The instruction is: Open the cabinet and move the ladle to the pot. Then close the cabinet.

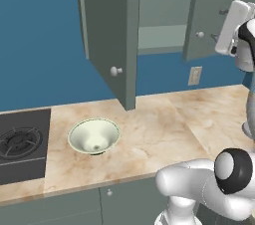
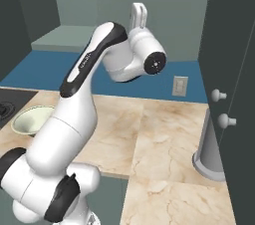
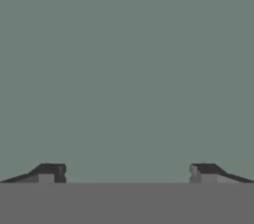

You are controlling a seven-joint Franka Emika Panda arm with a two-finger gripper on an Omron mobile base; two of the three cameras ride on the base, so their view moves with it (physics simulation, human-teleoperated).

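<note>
The cabinet's (image 1: pixel 162 35) left door (image 1: pixel 112 35) stands swung out over the counter, showing its round pale knob (image 1: pixel 115 71) and a bare shelf inside. Its right door (image 1: pixel 214 10) hangs angled beside my hand. My gripper (image 1: pixel 219 24) is raised at cabinet height, close to that right door. In the hand view the gripper (image 3: pixel 127 173) is open, fingertips (image 3: pixel 49 172) wide apart with nothing between them, facing a flat grey-green surface. The ladle and the pot are out of view.
A pale green-white bowl (image 1: pixel 94 136) sits on the marble counter (image 1: pixel 164 129) near a black stove burner (image 1: pixel 22 144). A wall outlet (image 1: pixel 195 75) is on the blue backsplash. A grey cylinder (image 2: pixel 211 154) stands at the counter's right, below a dark door with two knobs (image 2: pixel 217 95).
</note>
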